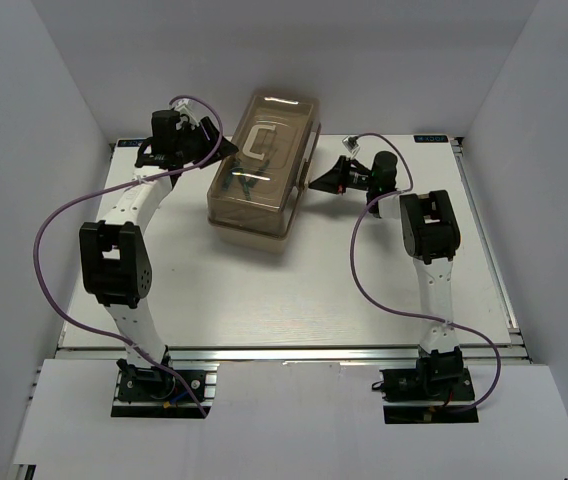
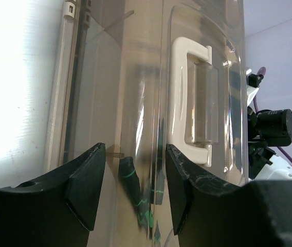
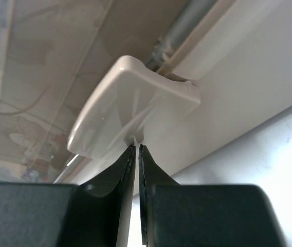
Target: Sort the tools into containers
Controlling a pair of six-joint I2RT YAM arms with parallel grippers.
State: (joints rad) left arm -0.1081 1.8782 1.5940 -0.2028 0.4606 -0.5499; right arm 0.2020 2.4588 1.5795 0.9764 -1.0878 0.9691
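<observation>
One closed toolbox (image 1: 262, 165) sits at the far middle of the table (image 1: 294, 290), between two arms.

The overhead view alone shows both grippers flanking the box. The left gripper (image 2: 134, 154) is partly open at the lid's side; its camera shows one white handle (image 2: 189, 110) and green-marked tools (image 2: 130, 180) inside, too blurred to count. The right gripper (image 3: 135, 148) is pressed nearly together, tips at one beige latch (image 3: 130, 108); whether they pinch it is unclear.
</observation>
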